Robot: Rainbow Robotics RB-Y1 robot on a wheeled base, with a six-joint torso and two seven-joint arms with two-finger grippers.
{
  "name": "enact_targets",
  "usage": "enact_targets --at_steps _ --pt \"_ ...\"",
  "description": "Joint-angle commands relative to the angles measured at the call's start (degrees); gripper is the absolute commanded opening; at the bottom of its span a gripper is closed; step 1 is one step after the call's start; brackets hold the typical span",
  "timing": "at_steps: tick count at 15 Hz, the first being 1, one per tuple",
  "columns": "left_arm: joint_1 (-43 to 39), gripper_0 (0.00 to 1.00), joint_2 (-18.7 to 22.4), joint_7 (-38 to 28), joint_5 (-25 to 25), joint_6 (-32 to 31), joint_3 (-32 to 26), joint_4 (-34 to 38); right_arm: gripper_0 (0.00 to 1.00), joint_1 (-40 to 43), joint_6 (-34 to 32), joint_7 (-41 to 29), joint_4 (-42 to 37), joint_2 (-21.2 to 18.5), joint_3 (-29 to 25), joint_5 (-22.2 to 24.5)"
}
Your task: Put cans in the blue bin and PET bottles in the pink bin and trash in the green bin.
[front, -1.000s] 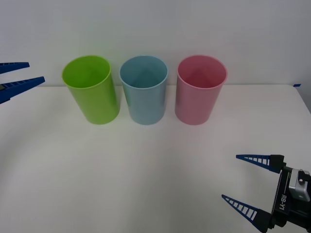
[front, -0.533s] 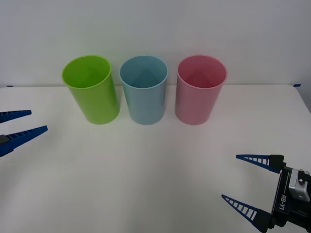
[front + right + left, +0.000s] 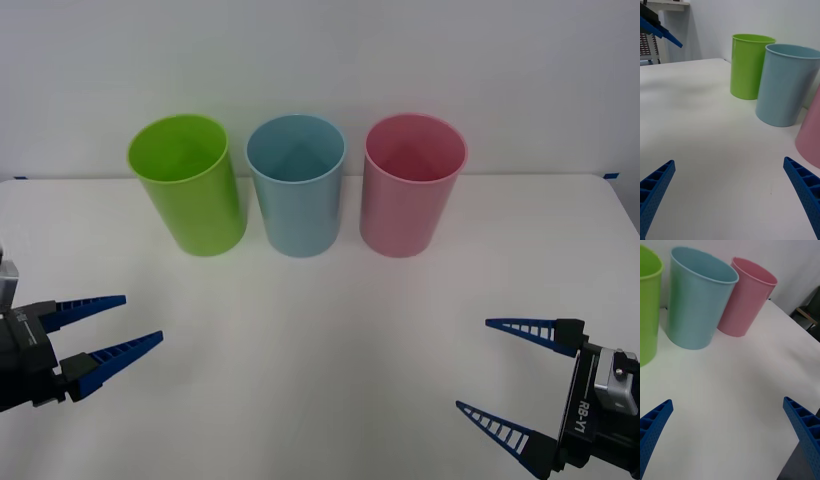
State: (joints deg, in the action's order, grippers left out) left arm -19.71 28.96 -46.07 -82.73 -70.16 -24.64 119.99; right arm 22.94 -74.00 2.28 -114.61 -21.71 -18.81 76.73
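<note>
Three tall plastic bins stand in a row at the back of the white table: the green bin [image 3: 187,190] on the left, the blue bin [image 3: 296,190] in the middle, the pink bin [image 3: 412,190] on the right. All three stand upright. The bins show again in the left wrist view [image 3: 645,311] [image 3: 698,303] [image 3: 747,296] and the right wrist view [image 3: 750,67] [image 3: 788,86] [image 3: 810,142]. My left gripper [image 3: 142,318] hangs open at the front left, holding nothing. My right gripper [image 3: 473,364] stands open at the front right, also holding nothing. Cans, PET bottles and trash are out of view.
The white table [image 3: 320,330] stretches bare between the two grippers and the bins. A wall rises right behind the bins. A small blue mark [image 3: 612,175] sits at the table's far right corner. Dark furniture [image 3: 810,309] stands beyond the table's right side.
My left gripper has come down from the far left beside the green bin to the front left of the table, moving inward. The right arm and the bins have not moved.
</note>
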Motion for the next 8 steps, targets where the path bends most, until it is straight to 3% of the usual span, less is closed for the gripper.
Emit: enact_targets --at_steps 1,4,8 --pt "-1.3 1.00 -3.6 -0.2 -3.5 -0.2 1.4 0.2 1.00 0.0 0.0 0.0 0.0 0.0 0.0 0.0" --pt "-2.6 1.00 -6.7 0.1 -6.4 -0.2 2.7 0.2 1.00 0.0 0.0 0.0 0.0 0.0 0.0 0.0" --pt "-3.0 1.00 -7.2 0.5 -7.4 0.1 3.5 0.2 1.00 0.0 0.0 0.0 0.0 0.0 0.0 0.0"
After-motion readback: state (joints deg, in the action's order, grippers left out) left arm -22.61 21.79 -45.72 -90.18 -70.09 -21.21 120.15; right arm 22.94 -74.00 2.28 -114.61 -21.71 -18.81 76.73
